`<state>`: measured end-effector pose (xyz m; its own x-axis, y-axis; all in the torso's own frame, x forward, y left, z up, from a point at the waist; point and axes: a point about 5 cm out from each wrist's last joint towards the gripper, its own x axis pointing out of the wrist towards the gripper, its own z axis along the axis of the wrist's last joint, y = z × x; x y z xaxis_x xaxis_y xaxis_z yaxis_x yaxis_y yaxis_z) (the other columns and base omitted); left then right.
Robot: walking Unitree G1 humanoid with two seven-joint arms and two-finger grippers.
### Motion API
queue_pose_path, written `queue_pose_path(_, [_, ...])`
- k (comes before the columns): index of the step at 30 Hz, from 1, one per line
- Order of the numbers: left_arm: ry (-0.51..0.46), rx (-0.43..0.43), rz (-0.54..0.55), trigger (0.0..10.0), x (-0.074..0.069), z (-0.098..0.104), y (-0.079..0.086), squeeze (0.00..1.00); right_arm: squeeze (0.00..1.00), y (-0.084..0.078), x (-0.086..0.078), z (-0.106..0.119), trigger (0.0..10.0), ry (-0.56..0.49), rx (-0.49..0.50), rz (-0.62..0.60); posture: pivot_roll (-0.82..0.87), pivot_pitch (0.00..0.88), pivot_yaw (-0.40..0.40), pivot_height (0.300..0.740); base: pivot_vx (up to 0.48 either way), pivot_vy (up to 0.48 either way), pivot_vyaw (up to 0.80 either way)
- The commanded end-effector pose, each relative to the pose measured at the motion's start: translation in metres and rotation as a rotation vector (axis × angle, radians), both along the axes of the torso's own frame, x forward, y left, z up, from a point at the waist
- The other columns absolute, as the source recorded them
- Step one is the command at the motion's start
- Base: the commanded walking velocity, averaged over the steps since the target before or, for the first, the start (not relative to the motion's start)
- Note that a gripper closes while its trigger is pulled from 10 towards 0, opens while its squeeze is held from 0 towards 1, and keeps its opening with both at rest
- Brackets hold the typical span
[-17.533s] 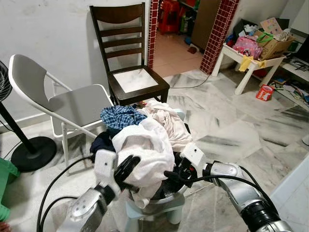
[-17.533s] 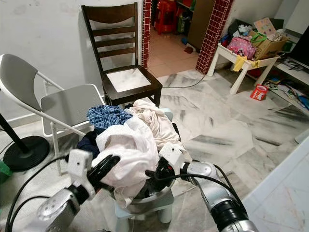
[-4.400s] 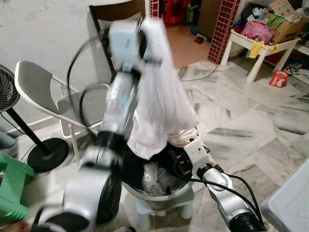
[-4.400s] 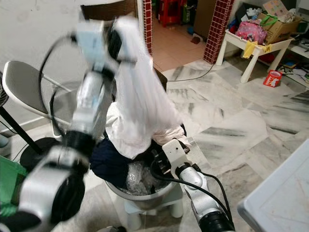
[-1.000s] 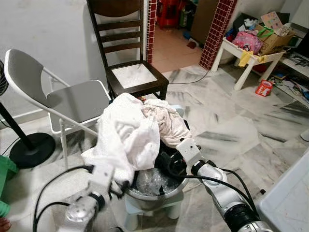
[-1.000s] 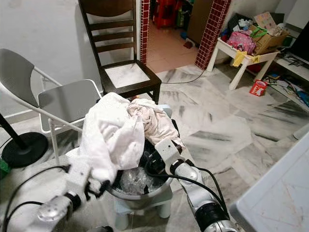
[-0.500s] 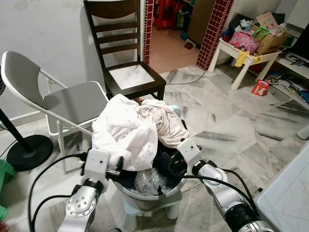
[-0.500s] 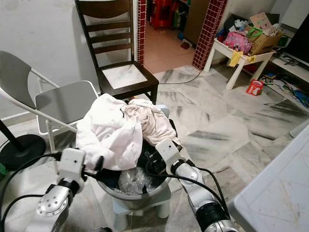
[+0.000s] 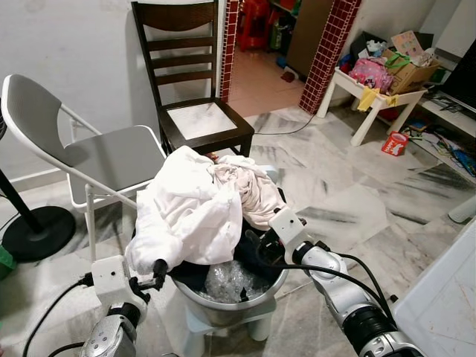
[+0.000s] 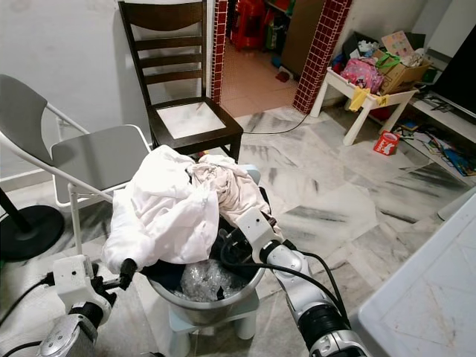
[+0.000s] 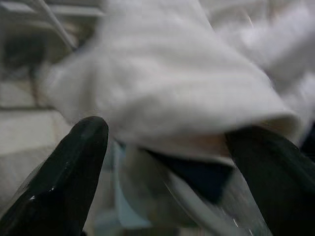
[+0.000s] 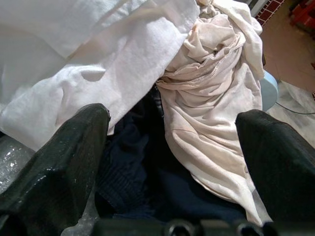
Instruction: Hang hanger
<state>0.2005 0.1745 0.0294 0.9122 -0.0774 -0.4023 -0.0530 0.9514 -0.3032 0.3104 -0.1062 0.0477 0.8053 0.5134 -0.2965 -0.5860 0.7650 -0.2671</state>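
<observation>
A steel basin (image 9: 249, 300) on a small stool holds a heap of laundry. A big white cloth (image 9: 190, 212) drapes over its left side, a beige garment (image 9: 256, 190) lies on the right, and dark navy clothing (image 12: 138, 172) and crinkled clear plastic (image 9: 227, 279) sit underneath. My left gripper (image 9: 152, 274) is low at the basin's left, open, its fingertips just under the white cloth's hanging edge (image 11: 172, 118). My right gripper (image 9: 256, 249) is open over the basin's right rim, pointing into the pile between the white cloth and the beige garment (image 12: 206, 113).
A grey folding chair (image 9: 111, 156) stands close on the left, a dark wooden chair (image 9: 197, 111) behind the basin. A fan base (image 9: 33, 234) sits far left. A cluttered white table (image 9: 379, 97) is at back right, a white surface (image 9: 446, 297) at front right. Marble floor lies to the right.
The white cloth, lifted high by my left gripper seconds ago, lies back on the pile. Over the last second the left gripper has dropped away to the basin's left. The right gripper stays at the rim.
</observation>
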Motion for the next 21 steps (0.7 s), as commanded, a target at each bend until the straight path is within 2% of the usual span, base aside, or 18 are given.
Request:
queue_pose_path(1, [0.034,0.01,-0.099,10.0,-0.005,-0.003,-0.011,0.0,0.0,-0.005,0.002,0.001,10.0,-0.006,-0.014,-0.006,0.09,0.025,-0.107,0.74,0.0,0.0,0.0])
queue_pose_path(5, [0.087,0.059,-0.179,10.0,-0.011,-0.007,-0.013,0.0,0.0,-0.005,0.003,0.001,10.0,-0.007,-0.014,-0.007,0.09,0.026,-0.103,0.74,0.0,0.0,0.0])
queue_pose_path(6, [0.103,0.117,-0.228,10.0,-0.014,-0.007,-0.011,0.0,0.0,-0.005,0.003,0.002,10.0,-0.008,-0.013,-0.008,0.09,0.028,-0.102,0.74,0.0,0.0,0.0])
queue_pose_path(7, [0.116,0.139,-0.249,10.0,-0.015,-0.006,-0.01,0.0,0.0,-0.005,0.004,0.002,10.0,-0.008,-0.012,-0.008,0.09,0.028,-0.101,0.74,0.0,0.0,0.0])
queue_pose_path(9, [0.116,0.165,-0.264,10.0,-0.015,-0.005,-0.009,0.0,0.0,-0.005,0.004,0.002,10.0,-0.008,-0.011,-0.008,0.09,0.029,-0.099,0.74,0.0,0.0,0.0])
queue_pose_path(10, [0.083,0.232,-0.302,10.0,-0.013,0.0,-0.008,0.0,0.0,-0.004,0.003,0.001,10.0,-0.008,-0.01,-0.008,0.09,0.028,-0.097,0.74,0.0,0.0,0.0])
queue_pose_path(11, [0.073,0.259,-0.337,10.0,-0.013,0.003,-0.009,0.0,0.0,-0.003,0.003,0.001,10.0,-0.007,-0.009,-0.009,0.09,0.028,-0.096,0.74,0.0,0.0,0.0])
queue_pose_path(13, [0.069,0.274,-0.362,10.0,-0.013,0.004,-0.011,0.0,0.0,-0.003,0.003,0.001,10.0,-0.007,-0.009,-0.009,0.09,0.028,-0.096,0.74,0.0,0.0,0.0])
queue_pose_path(14, [0.049,0.3,-0.379,10.0,-0.011,0.007,-0.012,0.0,0.0,-0.003,0.003,0.001,10.0,-0.007,-0.008,-0.009,0.09,0.027,-0.095,0.74,0.0,0.0,0.0])
queue_pose_path(16, [-0.075,0.366,-0.361,10.0,0.003,0.024,-0.015,0.0,0.0,-0.003,0.002,0.0,10.0,-0.005,-0.008,-0.011,0.09,0.026,-0.093,0.74,0.0,0.0,0.0])
queue_pose_path(18, [-0.099,0.376,-0.342,10.0,0.007,0.027,-0.014,0.0,0.0,-0.003,0.002,0.0,10.0,-0.005,-0.008,-0.011,0.09,0.026,-0.093,0.74,0.0,0.0,0.0])
queue_pose_path(21, [-0.182,0.429,-0.277,10.0,0.025,0.042,-0.007,0.0,0.0,-0.004,0.002,0.0,10.0,-0.007,-0.008,-0.011,0.09,0.026,-0.091,0.74,0.0,0.0,0.0])
